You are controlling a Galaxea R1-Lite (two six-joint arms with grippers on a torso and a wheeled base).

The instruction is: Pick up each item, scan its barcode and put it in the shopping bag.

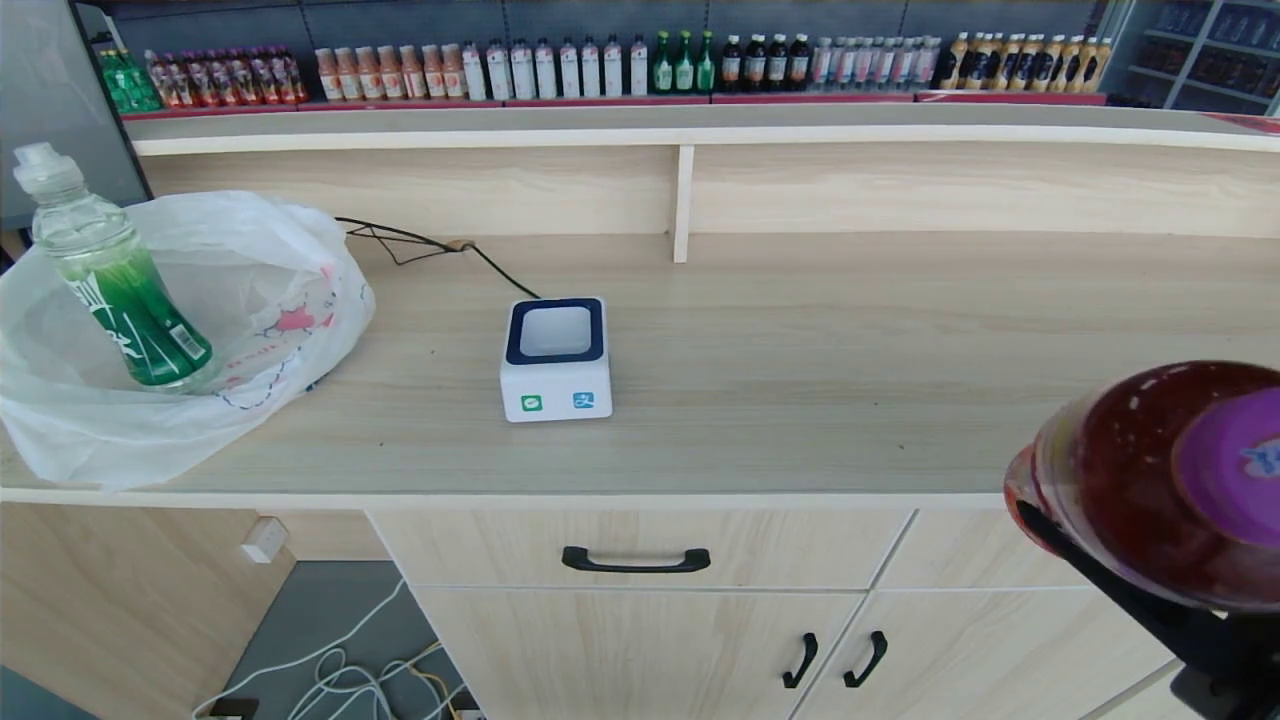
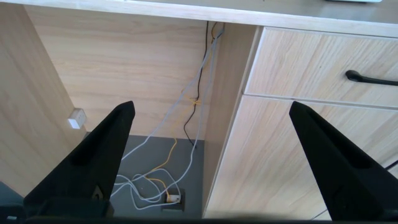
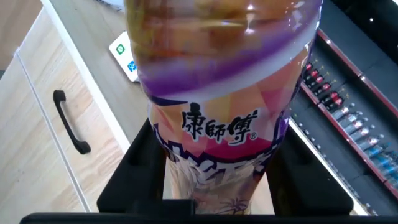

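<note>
My right gripper (image 3: pixel 217 180) is shut on a dark drink bottle (image 1: pixel 1160 480) with a purple cap and a purple and pink label (image 3: pixel 224 124), held up at the front right, off the counter's edge. The white barcode scanner (image 1: pixel 556 358) with a dark blue rim sits mid-counter, well to the left of that bottle. At the counter's left end lies a white plastic shopping bag (image 1: pixel 270 300) with a green-labelled clear bottle (image 1: pixel 115 275) standing in it. My left gripper (image 2: pixel 208 162) hangs open below the counter, in front of the cabinet, with nothing between its fingers.
A black cable (image 1: pixel 430 245) runs from the scanner to the counter's back. A raised wooden shelf with a divider (image 1: pixel 683 200) backs the counter. Drawers and doors with black handles (image 1: pixel 636 560) lie beneath. Loose cables (image 2: pixel 168 186) lie on the floor. Store shelves of bottles (image 1: pixel 620 65) stand behind.
</note>
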